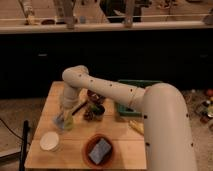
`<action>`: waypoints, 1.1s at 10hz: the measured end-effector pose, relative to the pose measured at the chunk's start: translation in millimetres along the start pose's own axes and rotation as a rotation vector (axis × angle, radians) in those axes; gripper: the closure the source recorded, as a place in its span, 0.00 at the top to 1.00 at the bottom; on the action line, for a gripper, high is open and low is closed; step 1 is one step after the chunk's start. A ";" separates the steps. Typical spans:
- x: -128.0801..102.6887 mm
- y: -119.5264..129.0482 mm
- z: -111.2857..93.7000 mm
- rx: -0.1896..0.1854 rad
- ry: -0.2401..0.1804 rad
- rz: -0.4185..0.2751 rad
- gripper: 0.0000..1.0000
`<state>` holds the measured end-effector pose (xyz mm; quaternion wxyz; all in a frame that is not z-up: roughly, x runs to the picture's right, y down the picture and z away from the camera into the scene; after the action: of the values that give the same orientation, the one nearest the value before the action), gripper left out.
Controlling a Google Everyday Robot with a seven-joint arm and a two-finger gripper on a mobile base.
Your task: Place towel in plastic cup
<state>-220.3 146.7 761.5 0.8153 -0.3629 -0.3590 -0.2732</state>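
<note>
A: What did we see first?

B: The arm, by far the biggest thing. It rose thick and pale at the right, ran leftward across the wooden table, bent at an elbow above the table's far left part and dropped down from there.

A: And the table itself?

B: Light wood, with dark cabinets behind it. On its far right side we saw a green tray, partly hidden by the arm.

A: What lay nearer us?

B: A brown bowl at the front edge, with a bluish-grey pad-like object inside it. To its left, well apart from it, sat a white cup, upright, near the front left corner.

A: Where was the gripper?

B: The gripper hung low over the left side of the table, behind the white cup. Its jaws stood nearly closed, but we could not tell whether they had hold of anything.

A: And the towel?

B: We saw a small pale blue and yellowish bundle right at the gripper's tip; that looked like the towel, though we could not tell whether it touched the table.

A: Anything else?

B: Some small dark items clustered in the middle of the table, just beside the arm's lower part. Too dim to name.
</note>
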 end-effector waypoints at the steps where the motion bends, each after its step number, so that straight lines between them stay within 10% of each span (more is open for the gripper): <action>1: 1.4 -0.2 0.8 0.000 0.001 0.006 0.26; 6: 12.8 -3.9 0.1 0.017 0.003 0.044 0.78; 11: 15.2 -6.8 -3.4 0.020 -0.005 0.050 0.80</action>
<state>-214.8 137.2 774.5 0.8247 -0.3642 -0.3547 -0.2480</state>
